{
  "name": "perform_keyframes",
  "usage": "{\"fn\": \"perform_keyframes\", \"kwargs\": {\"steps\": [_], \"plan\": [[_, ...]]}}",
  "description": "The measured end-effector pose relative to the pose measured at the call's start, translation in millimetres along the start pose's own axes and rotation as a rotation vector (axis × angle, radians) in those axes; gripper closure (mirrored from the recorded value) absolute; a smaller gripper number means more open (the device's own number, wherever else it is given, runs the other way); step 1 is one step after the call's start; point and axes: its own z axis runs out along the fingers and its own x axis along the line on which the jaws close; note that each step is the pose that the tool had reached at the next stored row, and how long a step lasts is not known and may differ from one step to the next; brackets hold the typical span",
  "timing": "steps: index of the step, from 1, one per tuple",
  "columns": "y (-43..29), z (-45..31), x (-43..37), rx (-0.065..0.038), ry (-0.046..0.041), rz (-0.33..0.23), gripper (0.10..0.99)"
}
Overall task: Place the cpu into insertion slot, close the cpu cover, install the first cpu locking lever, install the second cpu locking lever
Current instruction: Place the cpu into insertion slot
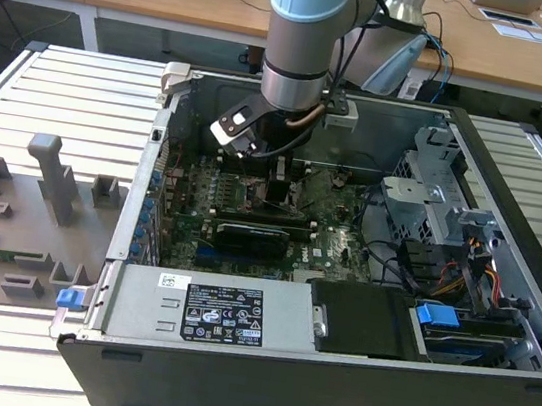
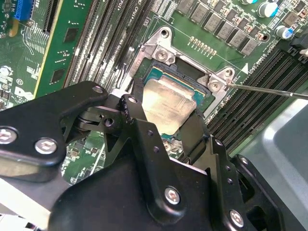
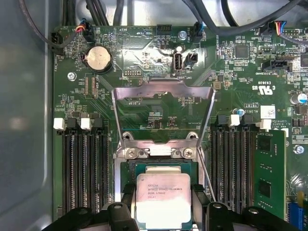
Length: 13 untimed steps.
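Vertical hand [image 2: 166,122], cpu [image 3: 163,199] between its fingers [image 3: 128,195]

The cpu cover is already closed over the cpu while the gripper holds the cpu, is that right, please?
Not quite: the cpu cover stands open, swung up off the cpu, as the first wrist view shows. The gripper does hold the cpu.

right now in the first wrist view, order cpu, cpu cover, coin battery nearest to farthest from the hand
1. Silver-grey square cpu, gripped in the hand.
2. Silvery metal cpu cover frame, raised open just beyond it.
3. Round silver coin battery, farthest, past the cover's far end.
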Motion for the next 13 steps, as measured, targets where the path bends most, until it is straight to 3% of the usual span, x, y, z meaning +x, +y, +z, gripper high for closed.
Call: {"fn": "perform_keyframes", "kwargs": {"steps": [8,9,11,13], "plan": [[0.0,0.4,0.0,0.000,0.0001,0.000,0.545],[0.0,0.5,0.1,0.000,0.0002,0.000,0.533],[0.0,0.5,0.0,0.000,0.0001,0.000,0.408],[0.0,0.4,0.1,0.000,0.0001,0.000,0.408]]}}
